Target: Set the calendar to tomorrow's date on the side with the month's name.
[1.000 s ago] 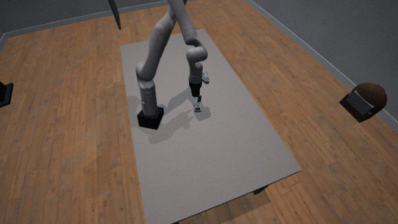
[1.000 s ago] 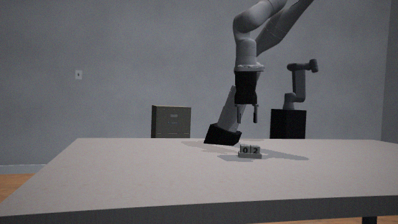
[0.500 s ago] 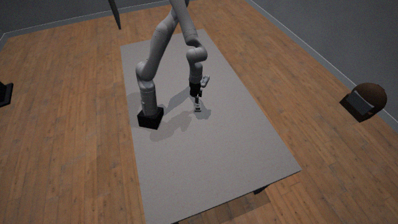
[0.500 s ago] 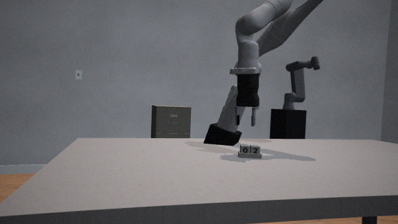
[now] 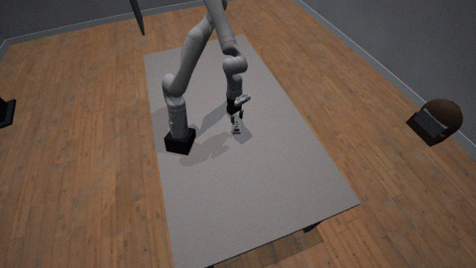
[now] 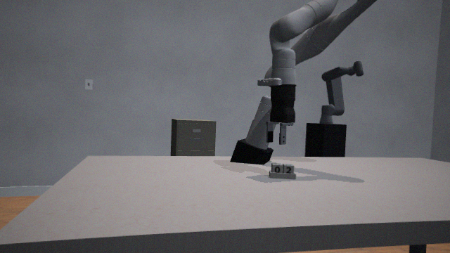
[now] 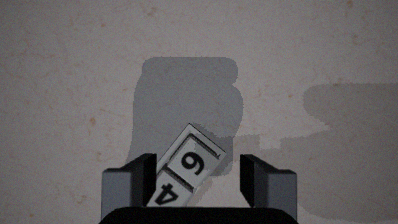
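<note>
The calendar [image 6: 283,171] stood on the counter [image 6: 176,197] just in front of the arm's base [image 6: 242,156]. The gripper [image 6: 276,135] hung directly above it, fingers spread wide and empty; the cube row ran skewed across their gap.

Two digit cubes [image 6: 277,169] [image 6: 288,169] sit in one tray [image 6: 282,176] on one table [image 6: 176,197], under one hand [image 6: 276,138].
</note>
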Motion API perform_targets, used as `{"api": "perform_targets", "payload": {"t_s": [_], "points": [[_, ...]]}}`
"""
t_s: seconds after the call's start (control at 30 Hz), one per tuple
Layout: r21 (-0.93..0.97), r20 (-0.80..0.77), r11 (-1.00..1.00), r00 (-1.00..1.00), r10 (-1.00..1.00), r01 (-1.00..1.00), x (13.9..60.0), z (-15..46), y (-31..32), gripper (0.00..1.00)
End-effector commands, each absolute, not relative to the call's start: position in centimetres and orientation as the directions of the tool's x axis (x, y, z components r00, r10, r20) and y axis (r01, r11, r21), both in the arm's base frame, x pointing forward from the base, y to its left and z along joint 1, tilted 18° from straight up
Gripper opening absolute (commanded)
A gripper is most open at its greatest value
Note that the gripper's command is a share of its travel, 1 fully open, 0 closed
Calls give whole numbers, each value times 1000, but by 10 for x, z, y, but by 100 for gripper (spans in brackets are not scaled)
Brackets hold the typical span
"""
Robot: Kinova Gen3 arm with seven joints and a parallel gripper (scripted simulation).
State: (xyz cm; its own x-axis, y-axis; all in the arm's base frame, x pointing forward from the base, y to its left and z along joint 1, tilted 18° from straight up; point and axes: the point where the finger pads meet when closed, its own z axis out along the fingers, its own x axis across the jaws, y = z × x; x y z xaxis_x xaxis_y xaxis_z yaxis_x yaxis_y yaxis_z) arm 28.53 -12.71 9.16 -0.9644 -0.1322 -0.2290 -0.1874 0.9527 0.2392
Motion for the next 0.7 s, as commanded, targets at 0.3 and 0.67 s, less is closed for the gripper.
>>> {"api": "perform_targets", "payload": {"t_s": [0.3,0.67], "points": [[278,-159,956,-977,140,92,284,88,-123,100],[293,-117,916,-940,319,275,285,88,-122,100]]}}
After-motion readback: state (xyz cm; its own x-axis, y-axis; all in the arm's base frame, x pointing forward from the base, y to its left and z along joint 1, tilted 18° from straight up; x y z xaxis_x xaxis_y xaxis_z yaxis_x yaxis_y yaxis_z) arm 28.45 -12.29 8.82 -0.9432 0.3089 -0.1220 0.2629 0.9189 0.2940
